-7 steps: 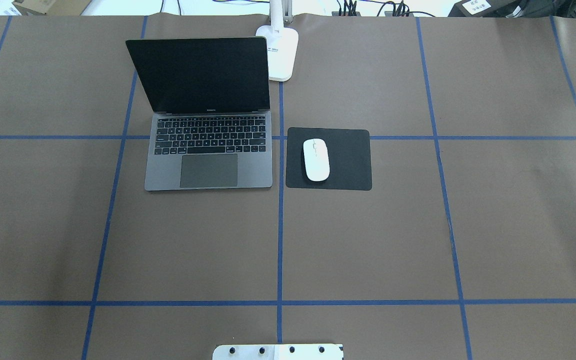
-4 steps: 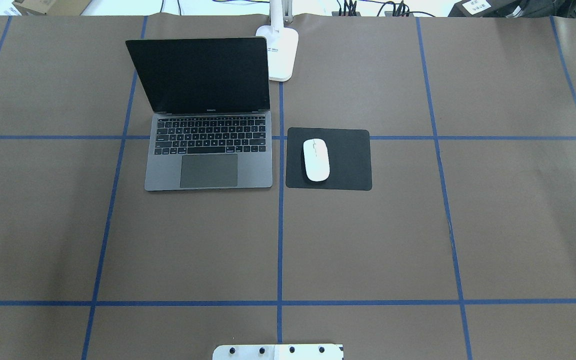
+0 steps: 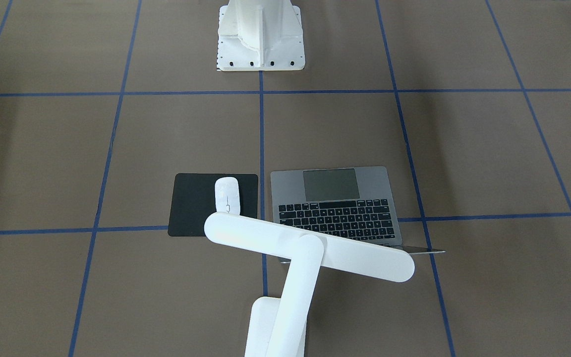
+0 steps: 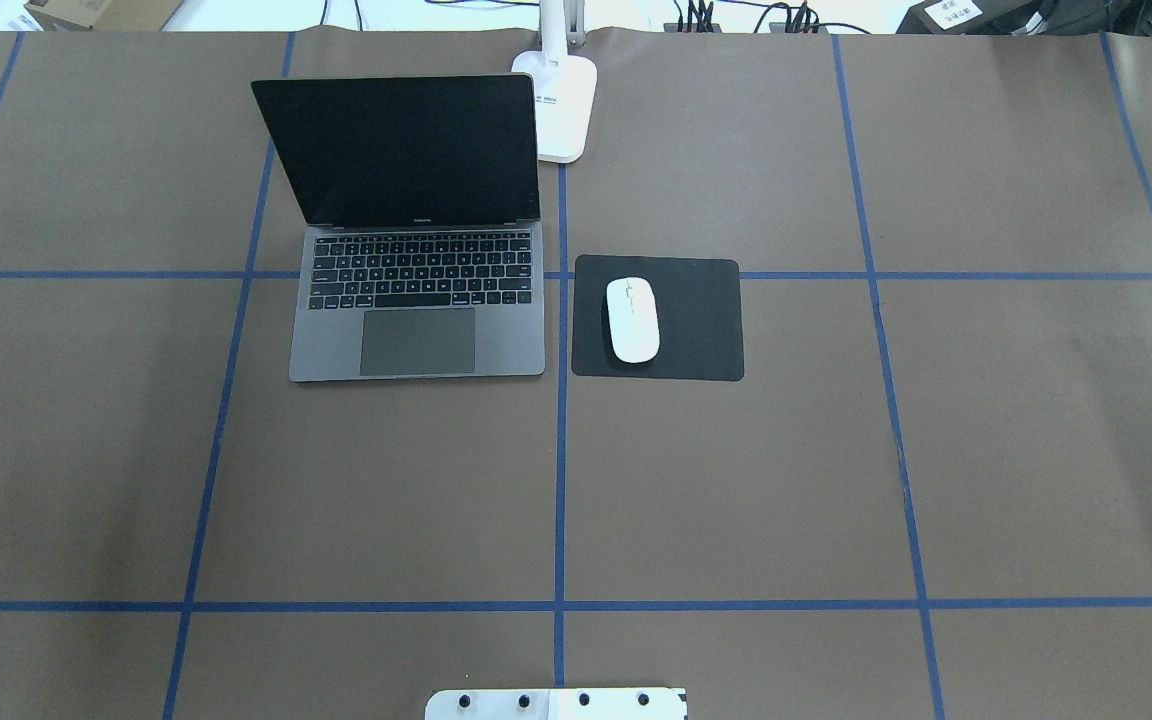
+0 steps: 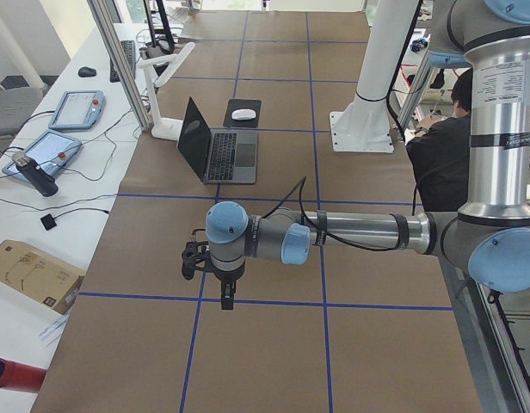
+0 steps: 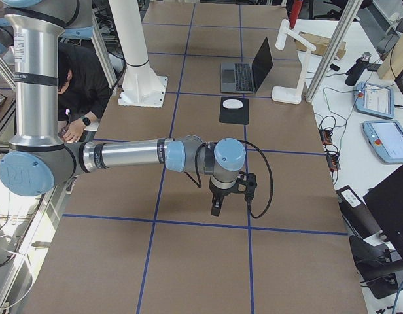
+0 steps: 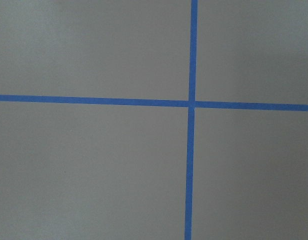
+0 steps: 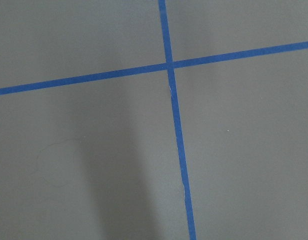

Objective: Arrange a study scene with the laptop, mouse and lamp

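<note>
Closest to the robot, the white bolted pedestal (image 4: 556,704) sits at the desk's (image 4: 736,480) near edge. Out at either end of the desk, both arms reach low over the brown paper. The left claw (image 5: 226,301) and the right claw (image 6: 216,208) each point down above a crossing of blue tape lines (image 4: 559,480), well apart from everything else. From these side angles I cannot tell whether either claw's fingers are apart or together.

Further on, the laptop (image 4: 416,300) stands open with a dark screen, just left of the centre tape line. Just right of that line the mouse (image 4: 632,319) lies on the left half of a black mouse mat (image 4: 701,320). At the far edge, the lamp (image 4: 568,110) has its base just beside the laptop lid's right corner.
</note>
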Tool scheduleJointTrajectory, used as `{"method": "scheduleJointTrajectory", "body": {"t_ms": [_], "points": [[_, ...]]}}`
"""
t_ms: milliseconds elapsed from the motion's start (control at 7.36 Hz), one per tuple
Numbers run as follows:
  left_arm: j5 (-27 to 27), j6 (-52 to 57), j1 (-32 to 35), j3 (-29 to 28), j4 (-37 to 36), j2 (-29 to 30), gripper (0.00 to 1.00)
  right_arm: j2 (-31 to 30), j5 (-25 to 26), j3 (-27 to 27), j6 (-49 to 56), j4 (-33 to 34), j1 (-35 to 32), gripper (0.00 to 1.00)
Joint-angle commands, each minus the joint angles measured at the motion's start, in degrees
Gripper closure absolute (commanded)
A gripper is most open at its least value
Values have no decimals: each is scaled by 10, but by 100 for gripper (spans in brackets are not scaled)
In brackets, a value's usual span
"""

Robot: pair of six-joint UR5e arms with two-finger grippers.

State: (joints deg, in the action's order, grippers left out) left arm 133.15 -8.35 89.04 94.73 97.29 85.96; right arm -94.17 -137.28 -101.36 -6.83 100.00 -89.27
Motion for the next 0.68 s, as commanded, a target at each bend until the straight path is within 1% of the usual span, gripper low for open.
{"method": "scheduleJointTrajectory", "body": {"t_ms": [0,543], "points": [[0,2,0,-3,0,0,1,0,-1,-2,0,-2,-1,0],[0,3,0,-16,2,6,1,0,2,-2,1,-2,-1,0]]}}
